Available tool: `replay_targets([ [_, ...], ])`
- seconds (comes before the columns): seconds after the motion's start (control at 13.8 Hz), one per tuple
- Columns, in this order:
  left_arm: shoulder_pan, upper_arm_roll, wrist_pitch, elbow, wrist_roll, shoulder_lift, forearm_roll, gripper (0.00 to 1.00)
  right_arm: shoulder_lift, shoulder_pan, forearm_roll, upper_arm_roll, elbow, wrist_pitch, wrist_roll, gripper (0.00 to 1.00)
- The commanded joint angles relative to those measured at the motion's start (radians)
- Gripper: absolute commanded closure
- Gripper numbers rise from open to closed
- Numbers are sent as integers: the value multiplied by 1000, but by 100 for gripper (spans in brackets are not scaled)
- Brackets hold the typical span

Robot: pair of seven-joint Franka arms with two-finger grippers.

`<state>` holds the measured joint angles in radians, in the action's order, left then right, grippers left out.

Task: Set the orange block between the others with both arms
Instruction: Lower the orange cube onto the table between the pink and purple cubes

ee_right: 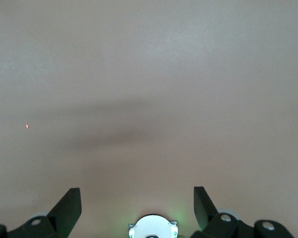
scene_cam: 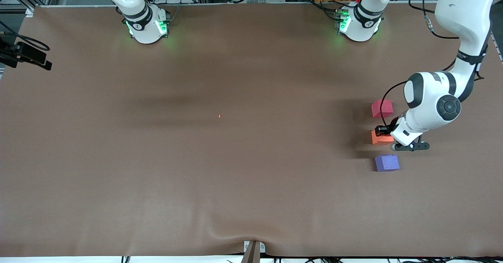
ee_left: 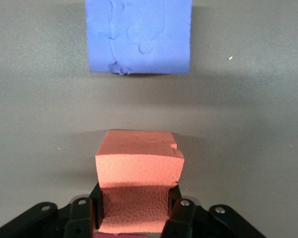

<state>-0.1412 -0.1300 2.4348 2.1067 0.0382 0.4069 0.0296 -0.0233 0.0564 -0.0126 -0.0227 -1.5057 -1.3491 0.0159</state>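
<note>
Orange block (scene_cam: 380, 138) sitting in the gap between the 2 others: red-pink block (scene_cam: 382, 108) farther from the front camera, purple block (scene_cam: 387, 163) nearer to it, all 3 in 1 rough line toward the left arm's end of the table. Left gripper (scene_cam: 386, 134) down at table level and clamped on the orange block; in the left wrist view, black fingers (ee_left: 181, 215) pinching its 2 sides, dimpled foam face between them, purple block (ee_left: 139, 34) ahead with a clear strip of cloth between. Orange block apparently resting on, or just above, the cloth; contact not certain. Judged: carry and positioning essentially done, release and retreat of the left arm not yet done. Slightly closer to the purple block than to the red-pink one? Hard to call; none of the 3 touching. Right gripper (ee_right: 137, 208) high over bare cloth toward the right arm's end, fingers spread wide, holding nothing; right arm waiting, only its base and gripper in the front view. Surface: table (scene_cam: 220, 176) covered in matte brown cloth, slight wrinkle at the near edge, 1 tiny orange crumb (scene_cam: 219, 116) near the middle. Room: aluminium framing and cables along the edge by the bases, both bases lit green, the black right gripper (scene_cam: 23, 54) at the right arm's end.
</note>
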Motion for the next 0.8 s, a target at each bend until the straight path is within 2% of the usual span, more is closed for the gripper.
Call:
replay_targets([
  [0.0, -15, -8, 12, -2, -17, 3, 7, 67, 3, 0, 11, 0, 5, 4, 2, 0],
  [0.73, -15, -5, 12, -4, -17, 3, 7, 67, 3, 7, 11, -2, 5, -1, 2, 0],
])
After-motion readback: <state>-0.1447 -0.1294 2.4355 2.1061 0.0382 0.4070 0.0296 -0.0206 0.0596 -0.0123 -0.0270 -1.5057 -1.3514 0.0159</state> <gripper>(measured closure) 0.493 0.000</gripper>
